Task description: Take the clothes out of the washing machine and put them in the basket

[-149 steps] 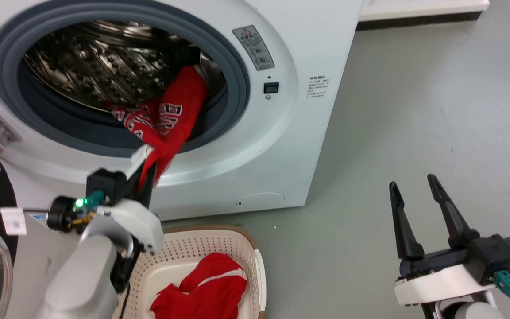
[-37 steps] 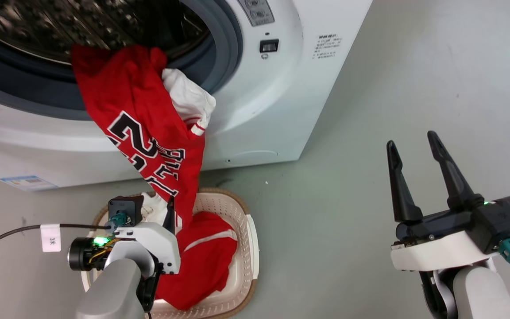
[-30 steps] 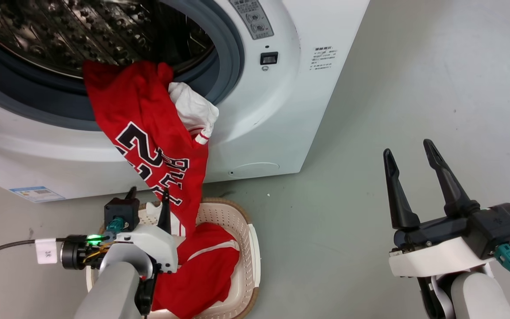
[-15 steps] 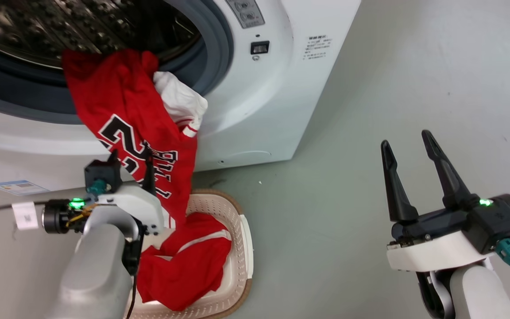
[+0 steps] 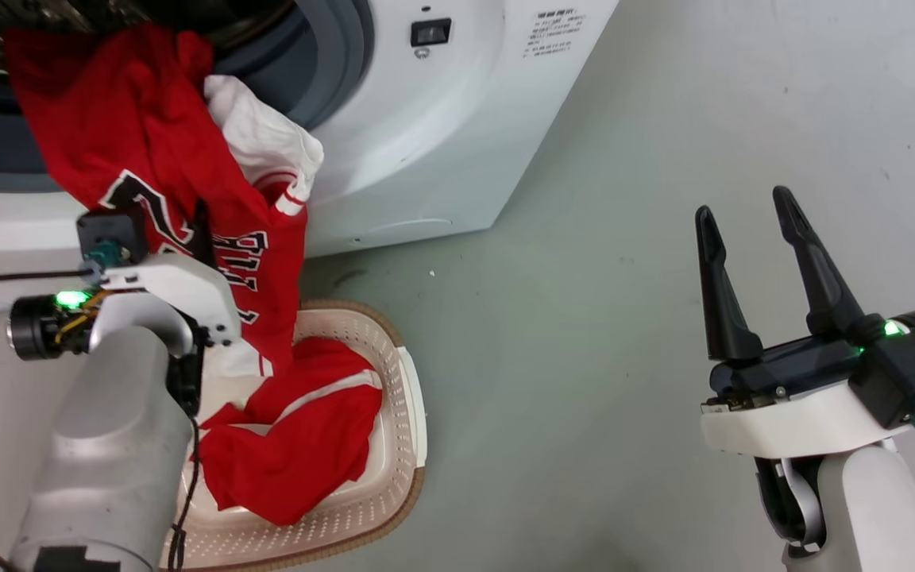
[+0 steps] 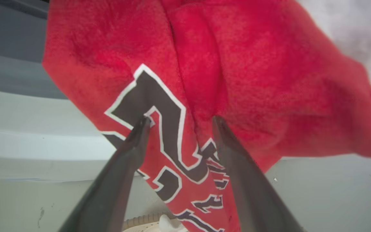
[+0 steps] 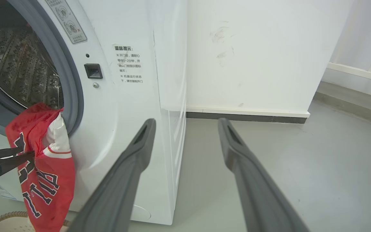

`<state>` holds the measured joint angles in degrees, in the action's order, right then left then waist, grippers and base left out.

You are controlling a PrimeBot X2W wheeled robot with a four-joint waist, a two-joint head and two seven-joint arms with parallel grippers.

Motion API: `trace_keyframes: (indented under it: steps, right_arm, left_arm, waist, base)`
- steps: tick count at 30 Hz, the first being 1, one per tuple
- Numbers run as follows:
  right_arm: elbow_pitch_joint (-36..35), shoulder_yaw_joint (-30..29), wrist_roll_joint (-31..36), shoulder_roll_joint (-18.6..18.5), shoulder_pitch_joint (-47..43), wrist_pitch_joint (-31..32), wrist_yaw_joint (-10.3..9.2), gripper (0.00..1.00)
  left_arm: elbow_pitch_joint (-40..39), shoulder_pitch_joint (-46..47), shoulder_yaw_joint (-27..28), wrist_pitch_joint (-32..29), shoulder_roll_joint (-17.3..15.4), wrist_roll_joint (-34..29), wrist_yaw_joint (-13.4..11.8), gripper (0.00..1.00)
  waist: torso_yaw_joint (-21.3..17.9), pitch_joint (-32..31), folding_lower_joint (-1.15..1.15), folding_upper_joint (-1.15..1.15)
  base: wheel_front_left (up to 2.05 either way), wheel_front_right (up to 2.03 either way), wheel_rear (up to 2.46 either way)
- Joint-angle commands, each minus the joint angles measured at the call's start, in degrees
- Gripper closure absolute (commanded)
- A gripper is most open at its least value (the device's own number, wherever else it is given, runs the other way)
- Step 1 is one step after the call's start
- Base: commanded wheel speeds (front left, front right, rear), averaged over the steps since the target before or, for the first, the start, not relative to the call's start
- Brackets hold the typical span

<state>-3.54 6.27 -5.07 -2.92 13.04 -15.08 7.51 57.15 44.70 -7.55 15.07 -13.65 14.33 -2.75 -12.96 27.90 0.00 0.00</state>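
We see a red lettered jersey (image 5: pixel 132 135) hanging from the washing machine (image 5: pixel 442 135) opening down into the basket (image 5: pixel 402 445), onto a second red garment (image 5: pixel 299 445). Our left gripper (image 6: pixel 180 120) has its fingers apart against the jersey. The right gripper (image 5: pixel 741 202) is spread above the floor (image 5: pixel 584 318).

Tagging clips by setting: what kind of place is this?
Likely a laundry area: a large white front-loading washing machine on bare grey floor by a plain white wall, a cream perforated plastic basket before it.
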Motion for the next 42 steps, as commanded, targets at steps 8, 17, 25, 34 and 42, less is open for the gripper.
trace_keyframes:
  steps: [8, 17, 25, 34, 42]
  right_arm:
    - [-0.45, -0.41, -0.6, 0.09, 1.86, -0.13, -0.04, 0.0]
    - [-0.49, -0.41, -0.73, 0.09, 2.54, -0.13, -0.05, 0.0]
    - [0.31, -0.35, -0.31, 0.09, 1.44, -0.13, -0.04, 0.0]
    - [1.29, -0.16, 0.18, 0.09, -0.9, -0.13, -0.05, 0.0]
    - [2.37, 0.51, 1.11, 0.09, -4.68, -0.13, -0.04, 0.0]
  left_arm:
    - [1.43, 4.93, 1.05, 0.15, -0.93, -0.87, 0.14, 0.0]
    - [0.48, 6.97, 1.6, 0.31, -1.07, -1.92, 1.31, 0.91]
    - [0.22, 4.43, 2.12, 0.36, 0.26, -2.46, 2.04, 1.0]
    - [-5.31, -3.48, 3.01, 0.26, 1.99, -3.76, 2.59, 1.0]
    - [-13.71, -13.33, 2.93, 0.22, 2.75, -6.29, 3.48, 1.0]
  waist:
    - [-0.52, 3.19, 0.0, 0.0]
    - [-0.32, 4.08, 0.0, 0.0]
    - [0.01, 2.19, 0.0, 0.0]
    - [0.93, -3.38, 0.0, 0.0]
    - [2.13, -9.99, 0.0, 0.0]
  base:
    - [0.0, 0.0, 0.0]
    - [0.0, 0.0, 0.0]
    - [0.0, 0.0, 0.0]
    - [0.0, 0.0, 0.0]
    - [0.0, 0.0, 0.0]
